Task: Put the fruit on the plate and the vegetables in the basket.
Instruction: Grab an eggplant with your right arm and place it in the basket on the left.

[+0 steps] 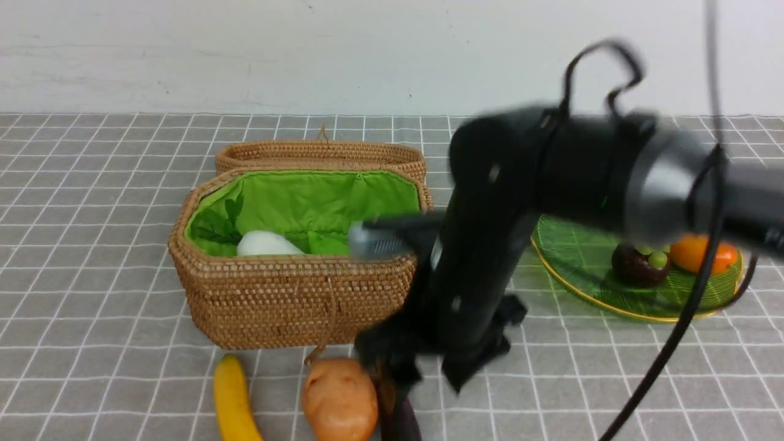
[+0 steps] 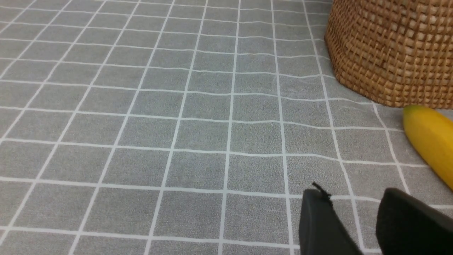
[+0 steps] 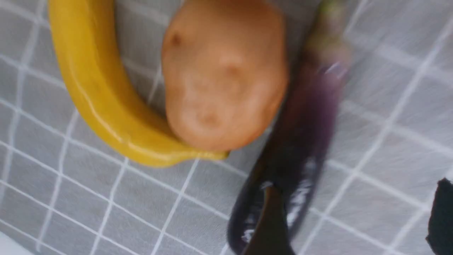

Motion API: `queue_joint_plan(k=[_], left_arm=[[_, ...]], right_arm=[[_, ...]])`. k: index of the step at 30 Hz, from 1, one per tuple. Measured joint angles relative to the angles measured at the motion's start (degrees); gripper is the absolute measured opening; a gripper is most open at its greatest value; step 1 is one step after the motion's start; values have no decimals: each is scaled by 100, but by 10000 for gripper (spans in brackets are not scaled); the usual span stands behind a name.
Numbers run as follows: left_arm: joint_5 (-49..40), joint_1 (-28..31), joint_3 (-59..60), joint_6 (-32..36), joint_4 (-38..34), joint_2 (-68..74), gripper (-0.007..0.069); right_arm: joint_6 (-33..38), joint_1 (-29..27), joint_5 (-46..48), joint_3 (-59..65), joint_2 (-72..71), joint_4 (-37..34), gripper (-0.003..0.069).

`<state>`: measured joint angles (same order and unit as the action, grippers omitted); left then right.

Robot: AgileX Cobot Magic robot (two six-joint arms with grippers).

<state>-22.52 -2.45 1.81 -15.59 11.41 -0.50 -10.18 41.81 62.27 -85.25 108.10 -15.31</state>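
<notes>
Hanging low over the bench (image 3: 389, 141), my right hand (image 3: 355, 198) had its fingers spread wide, one over the eggplant's (image 3: 304, 134) glossy end. The potato (image 3: 223, 74) lay just beside it, then the banana (image 3: 95, 88). My left hand (image 2: 354, 202), fingers parted, sat near that banana's tip.

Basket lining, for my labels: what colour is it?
Bright green; the lining shows best in front view.

Reaches in from the right with the right arm (image 1: 588, 165), forearm angled steeply down, right gripper (image 3: 354, 184) spread wide. Holds the left gripper (image 2: 352, 198) low, fingers (image 2: 318, 223) slightly parted.
</notes>
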Motion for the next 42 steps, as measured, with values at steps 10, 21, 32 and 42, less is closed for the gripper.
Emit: queue_joint_plan(k=[10,21,32,42], left_arm=[[0,0,0,0,0,0,239],[0,0,0,0,0,0,239],[0,0,0,0,0,0,239],[0,0,0,0,0,0,239]], right_arm=[[-30,446,-932,796,325,212,534],[59,16,-315,815,87,252,417],[1431,-873,-100,-200,-1328,-495,417],[4249,-863,-3480,-915,-581,-1633,417]])
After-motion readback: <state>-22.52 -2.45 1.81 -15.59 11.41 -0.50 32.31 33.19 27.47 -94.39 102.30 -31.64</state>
